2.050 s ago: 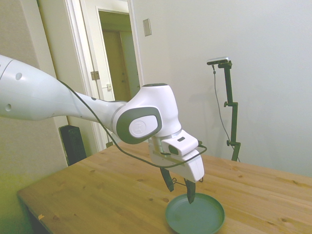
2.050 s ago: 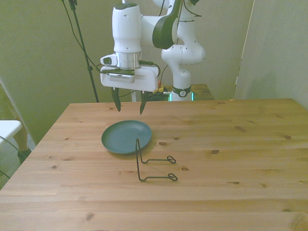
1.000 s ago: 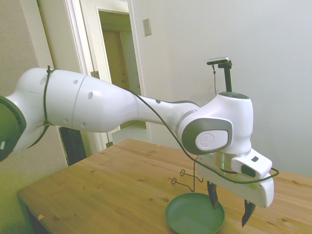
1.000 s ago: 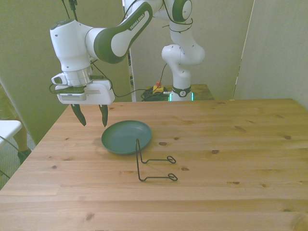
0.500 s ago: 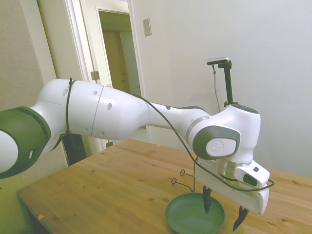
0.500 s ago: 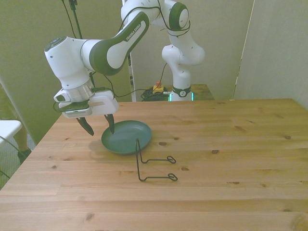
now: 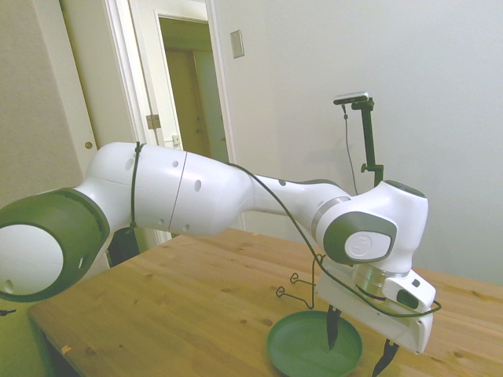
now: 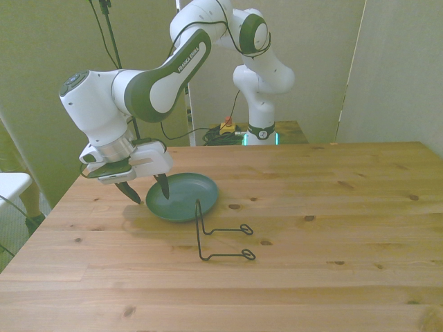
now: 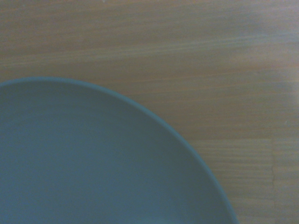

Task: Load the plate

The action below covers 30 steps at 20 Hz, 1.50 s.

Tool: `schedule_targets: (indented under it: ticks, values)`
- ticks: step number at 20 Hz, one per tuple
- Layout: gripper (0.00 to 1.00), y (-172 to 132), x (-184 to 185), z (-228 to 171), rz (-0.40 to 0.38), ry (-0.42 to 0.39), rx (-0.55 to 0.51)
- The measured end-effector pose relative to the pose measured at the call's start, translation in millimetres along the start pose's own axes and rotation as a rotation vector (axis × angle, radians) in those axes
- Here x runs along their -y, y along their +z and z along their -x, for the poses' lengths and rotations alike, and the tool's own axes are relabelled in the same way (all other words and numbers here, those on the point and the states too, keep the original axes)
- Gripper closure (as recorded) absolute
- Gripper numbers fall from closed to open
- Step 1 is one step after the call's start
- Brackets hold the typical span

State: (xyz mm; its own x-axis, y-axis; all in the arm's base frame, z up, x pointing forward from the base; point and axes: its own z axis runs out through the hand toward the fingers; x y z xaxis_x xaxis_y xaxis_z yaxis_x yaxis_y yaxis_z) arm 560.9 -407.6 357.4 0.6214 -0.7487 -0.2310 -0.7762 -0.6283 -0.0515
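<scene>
Side view: plate [image 7: 302,345] near rim and outer gripper [image 7: 357,348] fingertip cut off by the lower edge. Wrist view: only part of the plate [image 9: 84,163] shows, softly blurred.

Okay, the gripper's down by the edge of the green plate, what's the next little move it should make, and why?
Probably lower a touch more and close on the rim. The gripper is open and tilted, with one finger over the inside of the plate and the other outside its edge on the front view's left. The plate lies flat on the table, and the wire stand beside it is empty.
</scene>
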Motion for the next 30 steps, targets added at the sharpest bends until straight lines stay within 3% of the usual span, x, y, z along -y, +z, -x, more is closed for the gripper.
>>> schedule_targets:
  ticks: [26, 30]
  values:
    - [1.00, 0.1, 5.3, -4.3, 0.019, -0.010, -0.015]
    - [1.00, -6.4, 3.3, -2.8, 0.021, -0.010, -0.060]
